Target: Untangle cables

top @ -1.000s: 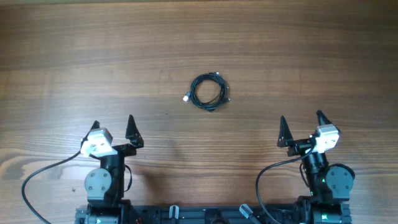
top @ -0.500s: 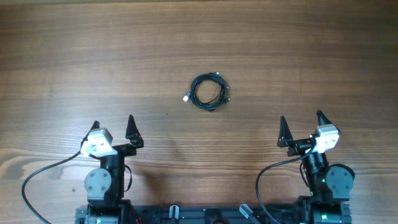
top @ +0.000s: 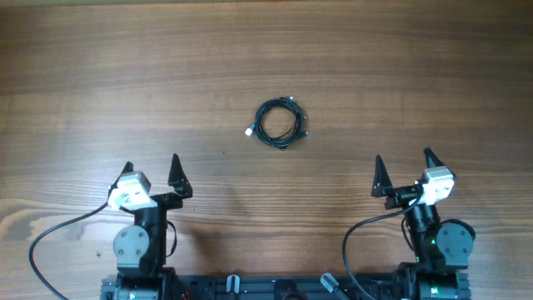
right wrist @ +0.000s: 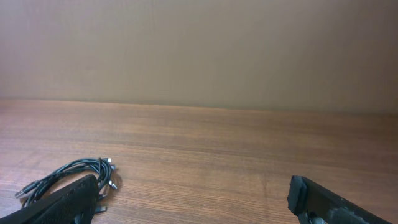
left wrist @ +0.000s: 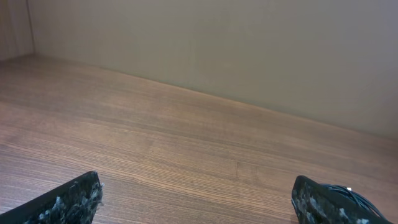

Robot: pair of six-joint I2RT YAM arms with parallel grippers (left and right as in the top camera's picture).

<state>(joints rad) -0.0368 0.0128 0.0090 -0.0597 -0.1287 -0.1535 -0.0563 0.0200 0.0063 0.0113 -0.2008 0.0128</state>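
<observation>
Ok, status from both arms: my left gripper [top: 151,162] and right gripper [top: 402,155] were both wide open and empty, with nothing between the jaws on either side.

Left gripper sat close to the table's [top: 416,67] near edge, toward its left corner, with the fingers pointing at the far edge. Right gripper was in the same pose toward the near right corner. Neither one touched the cables.

The cables [top: 279,123] lay as one small round coil of thin black strands, flat on the table. Position was roughly midway between the left and right edges, well apart from both grippers and further toward the far edge than either. One white-tipped plug [top: 249,131] stuck out on the coil's left side. A couple of small dark plug ends poked out on the right side and at the top. I couldn't tell how many separate strands were in the bundle.

Left wrist view showed my two dark fingertips [left wrist: 74,198] at the bottom corners, bare wood and the plain wall [left wrist: 249,50] at the table's far edge. Part of the coil in that view, low on the right.

Right wrist view caught the coil [right wrist: 71,177] low on the left, just beyond my left-hand fingertip [right wrist: 56,205] and partly hidden by it.

Each arm's own thick black lead [top: 50,242] looped on the table by the near edge.
</observation>
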